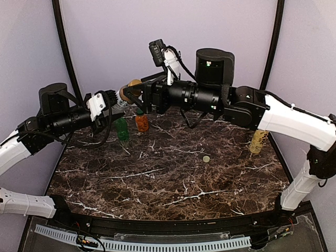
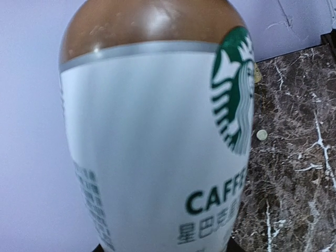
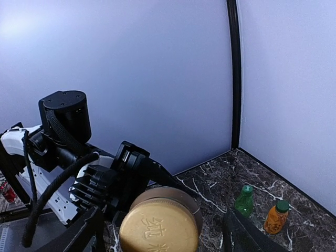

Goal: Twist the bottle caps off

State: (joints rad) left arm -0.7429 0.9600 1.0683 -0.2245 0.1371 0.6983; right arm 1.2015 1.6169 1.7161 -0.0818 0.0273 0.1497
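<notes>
The coffee bottle (image 1: 127, 93), clear with brown drink and a white label, was in the air over the back of the table (image 1: 173, 178), at about 11 o'clock from its centre in the top view. The left claw (image 1: 118, 103) was closed around its body and carried it. The bottle seemed to lie nearly level, with its long axis slanting from about 8 to 2 o'clock. Its tan cap (image 3: 158, 228) pointed at about 2 o'clock, straight toward the right claw (image 1: 136, 97). That claw was open and held nothing: in the right wrist view its fingers (image 3: 247, 236) stood at 9 and 3 o'clock of the cap, with a gap on each side. So the right arm was the nearer one to the cap, and probably it needed only to close on it and turn around that same axis.

The top view showed the two arms meeting, but there the cap was mostly hidden. The right wrist view showed the cap face-on, sitting on the bottle. The left wrist view was filled by the label and the shoulder of the bottle, and its own fingers could hardly be seen.

The green bottle (image 1: 122, 128) and the orange bottle (image 1: 142, 122) stood side by side on the table, capped, just beneath the claws. The pale yellow bottle (image 1: 258, 140) stood well apart at 3 o'clock, and a loose cap (image 1: 206, 158) lay between
</notes>
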